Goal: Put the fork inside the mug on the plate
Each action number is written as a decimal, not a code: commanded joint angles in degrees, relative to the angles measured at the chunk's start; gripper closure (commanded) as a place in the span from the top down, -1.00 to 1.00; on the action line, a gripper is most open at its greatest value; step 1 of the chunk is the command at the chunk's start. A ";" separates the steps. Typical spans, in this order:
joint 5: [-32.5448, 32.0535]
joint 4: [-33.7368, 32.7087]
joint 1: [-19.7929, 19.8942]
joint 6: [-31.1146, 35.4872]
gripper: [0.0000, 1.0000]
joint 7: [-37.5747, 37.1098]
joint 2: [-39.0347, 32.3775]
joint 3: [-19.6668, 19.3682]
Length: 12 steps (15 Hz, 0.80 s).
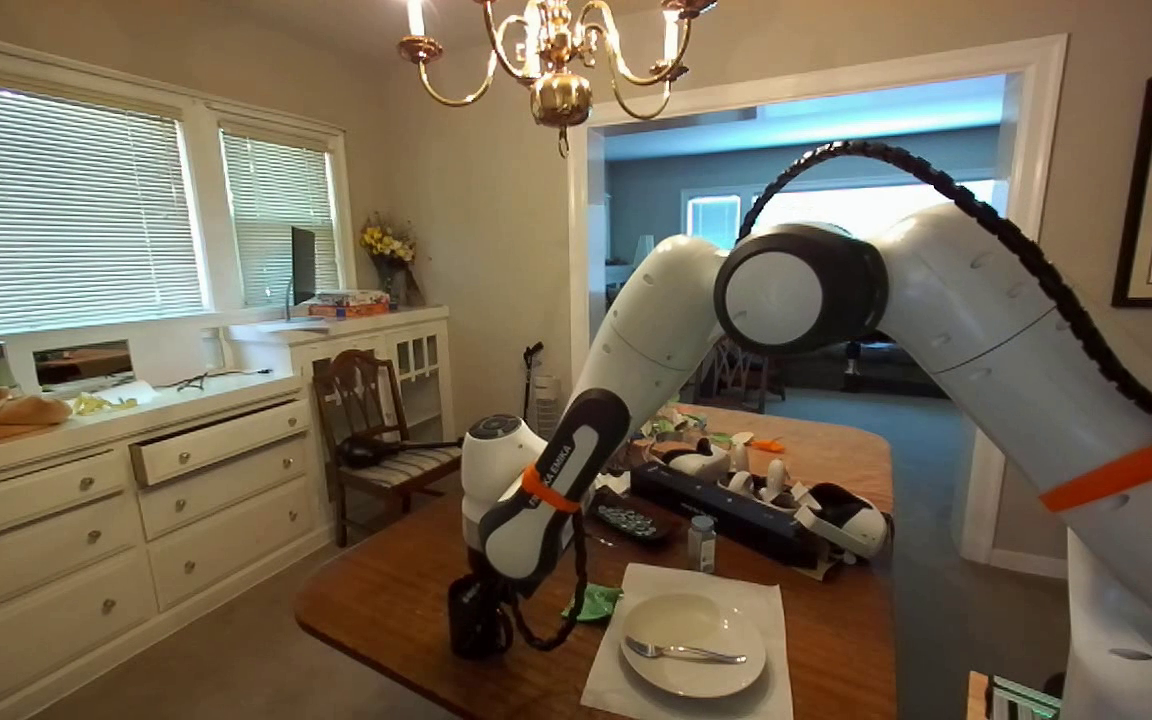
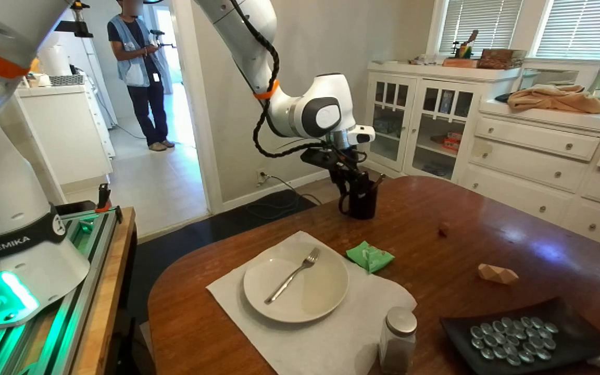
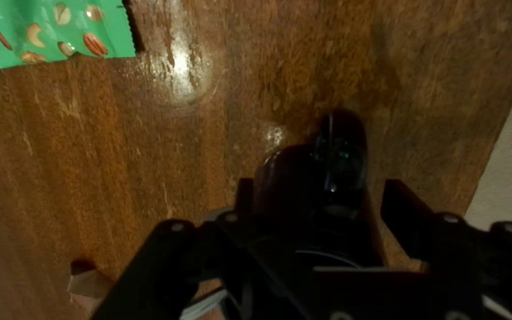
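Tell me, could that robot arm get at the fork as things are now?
Probably yes: the fork lies uncovered on the plate, which sits nearer the robot's base than the mug. The jaws, down at the mug, would likely have to leave it first.

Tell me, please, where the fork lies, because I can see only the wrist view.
Observer: In both exterior views, the fork lies on the plate.
Operator: Thank you; which end of it is nearer the mug?
Observer: The tined end is nearer; the handle end points away.
Operator: And could you say what is beneath the plate?
Observer: A white sheet, spread on the wooden table.
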<state>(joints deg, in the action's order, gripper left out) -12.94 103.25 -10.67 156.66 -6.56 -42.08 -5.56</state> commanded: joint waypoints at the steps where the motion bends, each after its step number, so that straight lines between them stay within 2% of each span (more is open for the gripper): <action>1: -0.08 -0.81 -0.79 2.19 -0.13 -0.74 -1.54 -0.46; 6: 0.07 -0.26 -1.18 2.65 -0.87 -0.93 -1.37 -0.56; 7: 0.09 0.00 -1.38 2.63 -0.05 -1.23 -1.22 -0.70; 9: 0.15 0.26 -1.39 2.91 -0.11 -1.32 -1.09 -0.76; 10: 0.13 0.20 -1.41 3.06 -0.01 -1.37 -1.17 -0.86; 11: -0.14 0.38 -1.81 3.28 -0.71 -1.83 -1.08 -1.36; 12: -0.27 0.34 -1.99 3.33 -0.74 -1.95 -1.13 -1.61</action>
<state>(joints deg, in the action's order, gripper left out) -12.91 103.21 -11.28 158.35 -6.78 -42.75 -5.74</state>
